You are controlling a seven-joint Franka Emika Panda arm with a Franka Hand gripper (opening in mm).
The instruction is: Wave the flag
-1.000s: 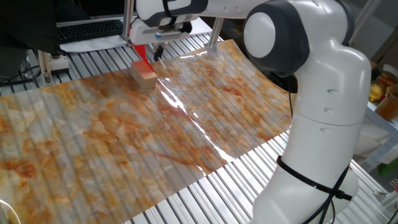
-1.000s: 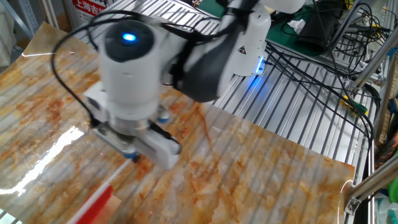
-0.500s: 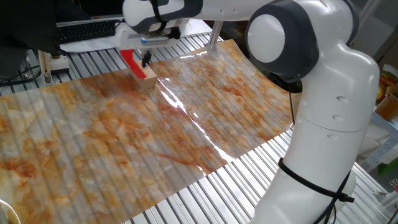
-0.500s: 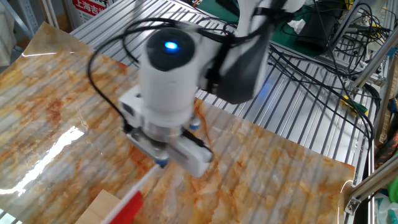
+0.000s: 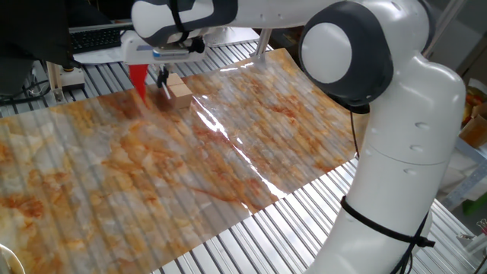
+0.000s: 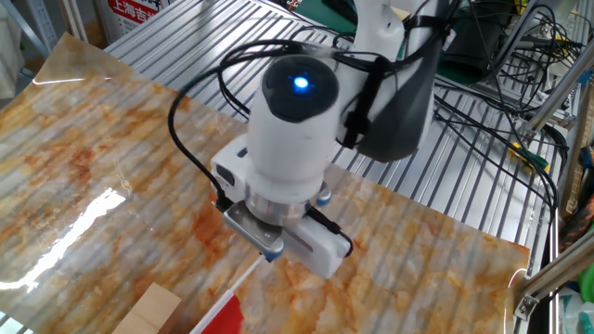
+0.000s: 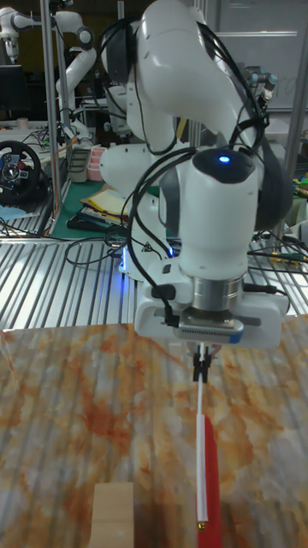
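My pincer (image 7: 202, 370) was clenched on the flag (image 7: 208, 471) stick, red cloth hanging off it. Block sat on the marbled sheet (image 5: 228, 152) covering the table (image 6: 445, 176).

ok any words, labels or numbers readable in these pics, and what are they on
Red and white sign at the top edge of the other fixed view: characters print on it, too small and cropped to read.
White robot arm, grey-and-white gripper, red cloth flag, tan wooden block, orange-marbled sheet: no readable text.
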